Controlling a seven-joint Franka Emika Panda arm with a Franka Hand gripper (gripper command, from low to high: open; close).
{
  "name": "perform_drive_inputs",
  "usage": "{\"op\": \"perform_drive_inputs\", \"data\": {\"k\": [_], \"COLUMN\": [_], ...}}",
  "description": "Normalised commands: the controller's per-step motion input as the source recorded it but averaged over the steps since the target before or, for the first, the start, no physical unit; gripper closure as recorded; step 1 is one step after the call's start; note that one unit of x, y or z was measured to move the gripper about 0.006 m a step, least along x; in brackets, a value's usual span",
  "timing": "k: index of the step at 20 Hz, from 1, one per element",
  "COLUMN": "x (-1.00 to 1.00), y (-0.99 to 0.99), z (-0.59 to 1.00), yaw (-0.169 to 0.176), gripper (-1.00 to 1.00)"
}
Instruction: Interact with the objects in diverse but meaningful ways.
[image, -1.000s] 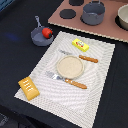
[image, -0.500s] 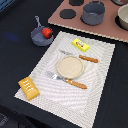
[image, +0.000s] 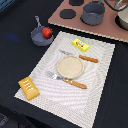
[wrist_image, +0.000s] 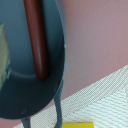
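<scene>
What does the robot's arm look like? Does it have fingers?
Hardly any of it shows. In the exterior view, a dark shape at the top edge may be part of the arm, but too little is in the picture to tell its form or markings, though black cables show. The wrist view shows part of a finger at its left edge, and a grey pot with a sausage in it.

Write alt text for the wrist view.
A thin brown sausage lies inside a grey pot, seen close from above. Beside the pot are a pink surface, a white ribbed mat and a yellow packet's edge.
</scene>
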Motion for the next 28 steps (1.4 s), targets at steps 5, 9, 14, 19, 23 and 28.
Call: {"op": "perform_drive_inputs", "data": {"k": [5, 9, 14, 19, 23, 28], "x": [0.0, 0.0, -0.02, 0.0, 0.0, 0.0], "y": [-0.07, -0.09, -0.02, 0.01, 0.07, 0.14], "z": [-0.25, -0.22, -0.2, -0.07, -0.02, 0.0], "yaw": [0.0, 0.0, 0.0, 0.0, 0.0, 0.0], "gripper": [-1.0, -1.0, -1.0, -1.0, -1.0, -1.0]}}
